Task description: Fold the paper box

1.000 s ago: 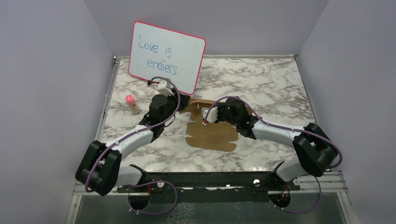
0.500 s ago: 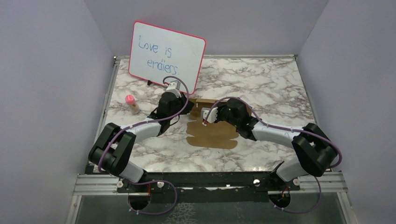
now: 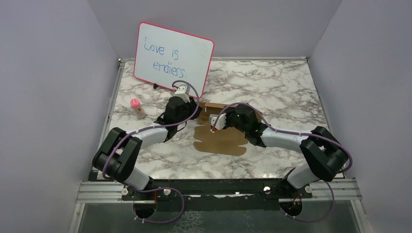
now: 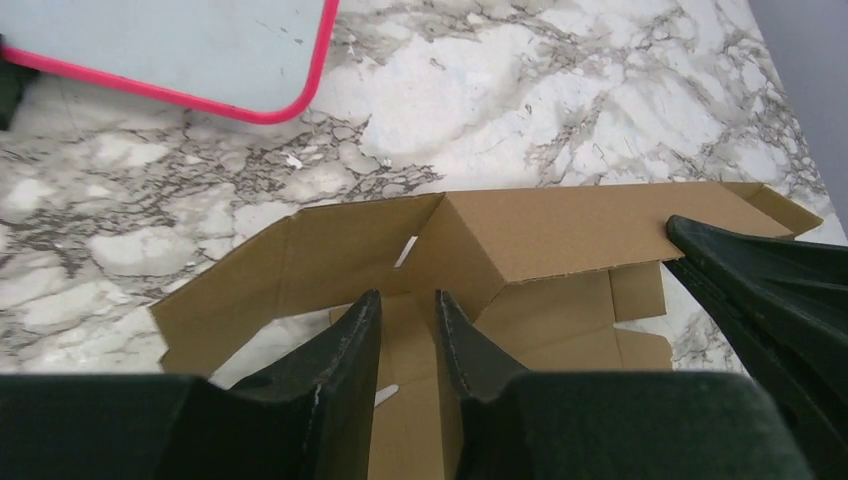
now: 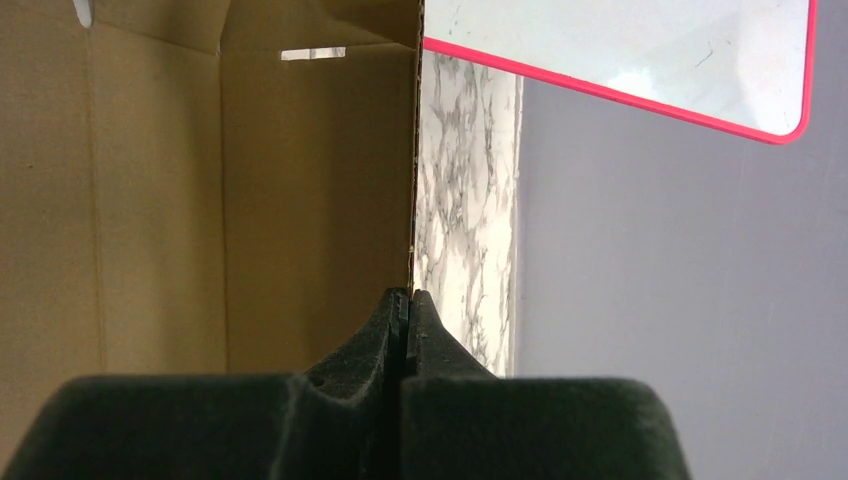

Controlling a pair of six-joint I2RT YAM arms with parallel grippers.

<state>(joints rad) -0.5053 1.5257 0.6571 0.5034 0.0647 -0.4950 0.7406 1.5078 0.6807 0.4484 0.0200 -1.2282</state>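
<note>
Cardboard in mid-fold: the paper box (image 3: 221,141), a plain brown die-cut sheet, lies near the centre of the marble-patterned tabletop (image 3: 272,87). Its main panel is flat and a long panel along its 12 o'clock edge is lifted into a low wall.

The left claw (image 3: 192,108) reaches in from 8 o'clock to the wall's 9 o'clock end. In the left wrist view its two dark fingers (image 4: 355,335) stand a narrow gap apart, tips just short of the folded corner, with bare cardboard showing between them. Nothing is gripped there. A flap beside that corner slopes down onto the marble toward 9 o'clock.

The right claw (image 3: 209,119) comes in from 4 o'clock. Its wrist camera shows the fingers pressed together on the thin cut edge of an upright cardboard panel, which runs straight into the seam between the tips. A small slot is cut through that panel near its top.

A pink-framed whiteboard (image 3: 172,58) leans at 11 o'clock, just behind the box, with "Love is endless." handwritten on it in blue. A small pink-capped bottle (image 3: 137,108) stands at 9 o'clock, well apart from the cardboard and beside the left arm. Plain lilac walls close in the tabletop on three sides.
</note>
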